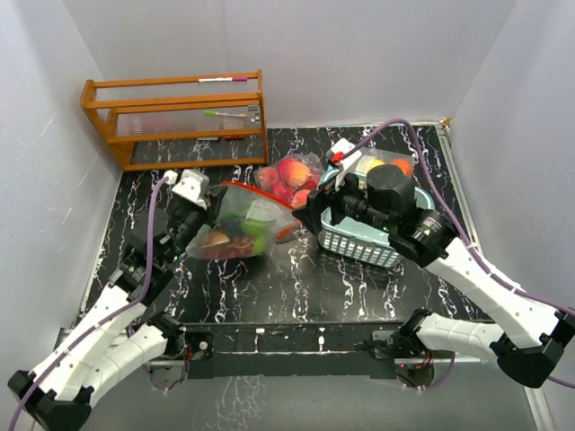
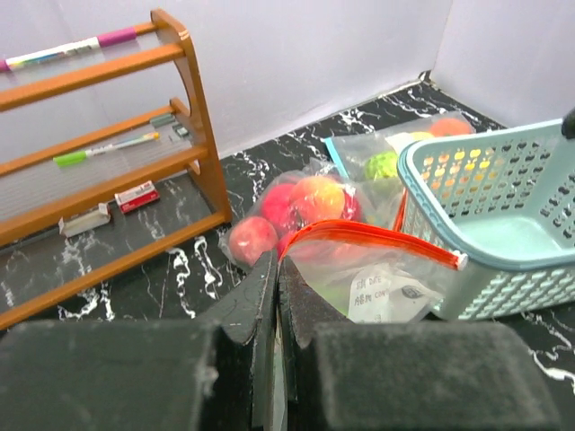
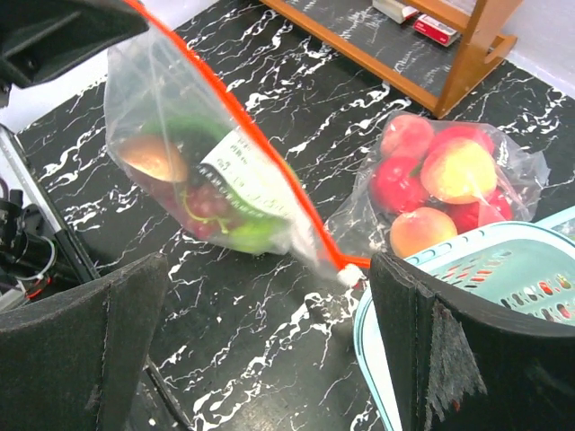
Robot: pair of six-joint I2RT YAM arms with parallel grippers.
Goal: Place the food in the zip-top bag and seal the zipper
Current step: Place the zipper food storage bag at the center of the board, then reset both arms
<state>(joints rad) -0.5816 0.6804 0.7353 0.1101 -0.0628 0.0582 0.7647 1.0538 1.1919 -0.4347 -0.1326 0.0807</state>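
The clear zip-top bag point(image 1: 241, 224) with an orange-red zipper point(image 1: 262, 202) hangs off the table. Food shows inside it in the right wrist view: a peach-brown piece point(image 3: 153, 157), red grapes point(image 3: 202, 206) and a green piece point(image 3: 252, 235). My left gripper point(image 1: 212, 203) is shut on the bag's left top corner point(image 2: 286, 256). The zipper point(image 2: 368, 235) runs as one line to a white slider point(image 3: 346, 274) at its right end. My right gripper point(image 1: 310, 215) is open and empty, its jaws wide apart just beyond the slider point(image 1: 294, 224).
A second clear bag of red and peach fruits point(image 1: 292, 175) lies behind. A teal slatted basket point(image 1: 364, 242) sits under my right arm, with another bag of green and orange fruit point(image 1: 386, 166) behind it. A wooden rack point(image 1: 175, 117) stands at the back left.
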